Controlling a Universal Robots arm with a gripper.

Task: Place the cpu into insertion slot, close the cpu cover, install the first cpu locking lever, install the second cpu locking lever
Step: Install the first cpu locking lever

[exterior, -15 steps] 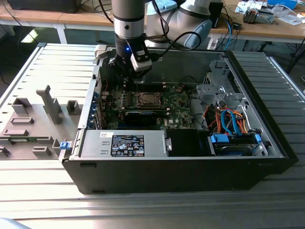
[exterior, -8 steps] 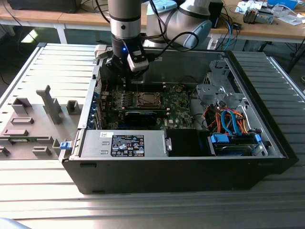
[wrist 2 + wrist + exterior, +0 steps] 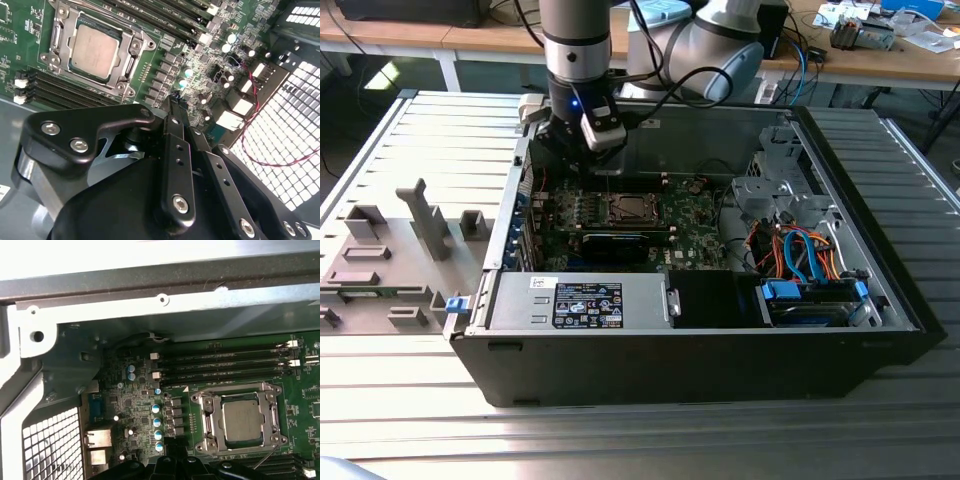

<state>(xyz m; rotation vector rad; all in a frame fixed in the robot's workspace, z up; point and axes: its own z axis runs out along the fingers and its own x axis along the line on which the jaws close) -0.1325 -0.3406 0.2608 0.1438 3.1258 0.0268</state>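
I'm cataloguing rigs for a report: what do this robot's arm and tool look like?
The arm is a silver-grey tube with black joint bands and a small blue light near the wrist. The tool is matte black metal, with angular linkage plates fixed by silver screws.

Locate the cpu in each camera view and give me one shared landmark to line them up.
Exterior view: the cpu sits mid-motherboard inside the open case, below the gripper.
Second wrist view: silvery square seated inside the metal frame, beyond the gripper's black body.
First wrist view: silvery square inside the frame, beside a column of blue-topped capacitors.
Shared landmark: the long memory slots running alongside the socket in both wrist views.
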